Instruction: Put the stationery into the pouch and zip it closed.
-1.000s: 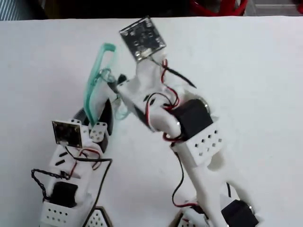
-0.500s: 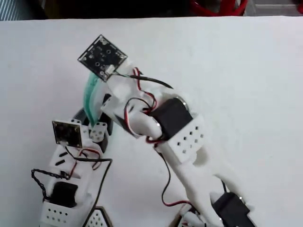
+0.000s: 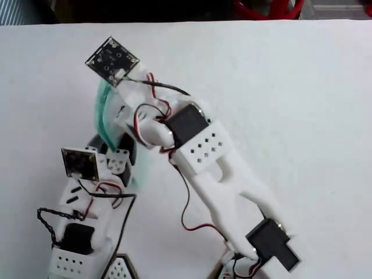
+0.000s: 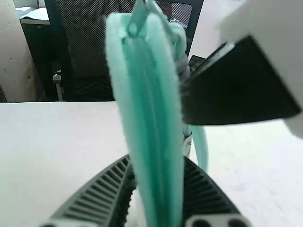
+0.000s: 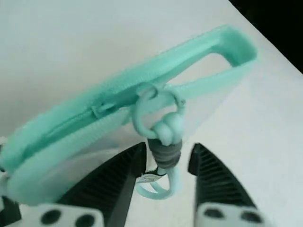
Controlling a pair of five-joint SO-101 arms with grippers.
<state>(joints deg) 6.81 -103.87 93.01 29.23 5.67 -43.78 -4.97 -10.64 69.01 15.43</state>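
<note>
The pouch (image 4: 151,118) stands on its long edge at the left of the table (image 3: 290,87), zip uppermost, running from near to far. It looks soft, thin and light: a floppy fabric sleeve that would likely sag or twist unless it is braced. The left gripper (image 4: 156,194) braces it, its ribbed jaws closed on the near end. The best place to hold for zipping is the pull (image 5: 163,127), a ring with a knotted cord and a grey bead, small and probably slippery. The right gripper (image 5: 165,163) has come in from the right. Its jaws sit slightly apart on either side of that bead, bracketing it rather than visibly pinching it. The zip looks closed along the near stretch, while the far end still gapes as a narrow loop. What is inside the pouch cannot be seen, and no stationery lies on the table around it.
</note>
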